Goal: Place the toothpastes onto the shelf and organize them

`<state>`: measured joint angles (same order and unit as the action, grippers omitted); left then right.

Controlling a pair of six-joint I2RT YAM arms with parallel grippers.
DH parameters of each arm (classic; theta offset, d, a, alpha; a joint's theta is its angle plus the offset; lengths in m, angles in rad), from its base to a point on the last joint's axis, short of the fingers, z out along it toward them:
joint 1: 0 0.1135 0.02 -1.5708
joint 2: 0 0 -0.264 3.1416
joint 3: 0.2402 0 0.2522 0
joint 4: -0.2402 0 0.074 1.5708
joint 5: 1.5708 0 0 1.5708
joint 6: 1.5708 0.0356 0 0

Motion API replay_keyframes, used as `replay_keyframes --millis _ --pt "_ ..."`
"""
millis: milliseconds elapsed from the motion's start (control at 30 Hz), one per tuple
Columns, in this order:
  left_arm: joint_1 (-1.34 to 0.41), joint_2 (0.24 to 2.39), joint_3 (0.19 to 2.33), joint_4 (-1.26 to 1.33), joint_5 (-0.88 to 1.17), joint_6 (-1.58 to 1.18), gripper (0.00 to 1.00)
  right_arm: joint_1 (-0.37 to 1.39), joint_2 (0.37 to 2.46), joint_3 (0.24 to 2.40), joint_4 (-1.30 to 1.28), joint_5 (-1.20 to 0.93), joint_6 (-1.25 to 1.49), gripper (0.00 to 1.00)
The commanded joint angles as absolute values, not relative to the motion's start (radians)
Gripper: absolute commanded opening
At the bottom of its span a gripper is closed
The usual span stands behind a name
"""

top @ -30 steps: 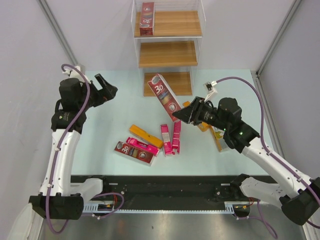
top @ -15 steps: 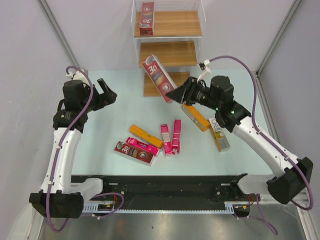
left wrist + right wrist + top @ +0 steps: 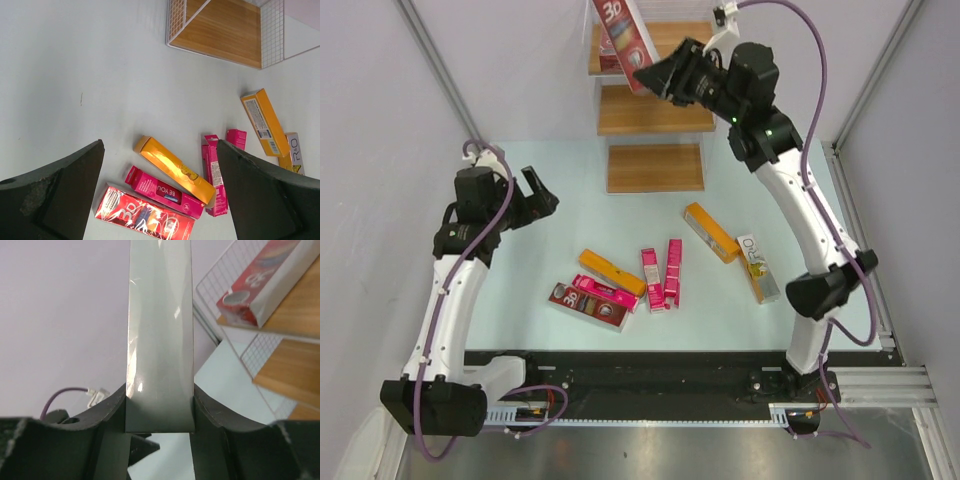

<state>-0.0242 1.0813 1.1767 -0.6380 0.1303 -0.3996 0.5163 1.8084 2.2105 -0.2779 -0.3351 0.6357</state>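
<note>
R gripper (image 3: 655,80) up high by shelf (image 3: 655,120) top tier, jaws part-closed, clamped on lower end of dark red 3D carton (image 3: 623,33). Carton tilted, upper end cut by frame edge. Second 3D carton (image 3: 260,282) on top board. L gripper (image 3: 536,193) jaws fully apart, empty, hovering over table (image 3: 520,290) left side. Loose on table: orange carton (image 3: 612,271), pink pair (image 3: 661,275) side by side, pink carton (image 3: 605,294) touching third 3D carton (image 3: 582,303), 2nd orange carton (image 3: 711,232), white-faced carton (image 3: 760,268) farthest right.
</note>
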Motion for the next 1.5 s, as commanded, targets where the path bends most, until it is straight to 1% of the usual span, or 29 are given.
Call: replay_keyframes --millis 0,67,233,500,700,800,833,1000,1100,1267,1300,1467 --pt "-0.034 1.071 1.161 -0.600 0.152 -0.382 1.00 0.483 1.965 2.501 -0.334 -0.279 0.675 0.29" --pt "-0.035 1.068 1.152 -0.597 0.156 -0.383 1.00 0.473 2.025 2.549 -0.312 -0.265 0.737 0.29" --pt "-0.041 1.045 1.132 -0.592 0.161 -0.385 1.00 0.446 2.075 2.534 -0.209 -0.230 0.831 0.29" --pt "-0.043 1.031 1.114 -0.592 0.160 -0.377 1.00 0.425 2.094 2.496 -0.160 -0.206 0.923 0.29" --pt "-0.044 1.026 1.095 -0.584 0.169 -0.382 1.00 0.416 2.137 2.500 -0.135 -0.215 0.995 0.35" --pt "-0.044 1.023 1.085 -0.581 0.169 -0.382 1.00 0.416 2.163 2.513 -0.126 -0.229 1.031 0.41" --pt "-0.044 1.023 1.081 -0.583 0.170 -0.382 1.00 0.416 2.169 2.516 -0.126 -0.230 1.046 0.44" --pt "-0.044 1.019 1.075 -0.583 0.173 -0.382 1.00 0.417 2.183 2.517 -0.121 -0.233 1.072 0.55" --pt "-0.044 1.016 1.071 -0.583 0.175 -0.382 1.00 0.419 2.183 2.517 -0.126 -0.235 1.071 0.64" --pt "-0.046 1.006 1.062 -0.581 0.176 -0.383 1.00 0.423 2.161 2.508 -0.149 -0.242 1.049 0.75" --pt "-0.046 1.005 1.062 -0.581 0.179 -0.385 1.00 0.425 2.157 2.502 -0.156 -0.244 1.040 0.79" --pt "-0.046 1.005 1.055 -0.581 0.192 -0.387 1.00 0.425 2.096 2.427 -0.152 -0.253 1.011 0.87"
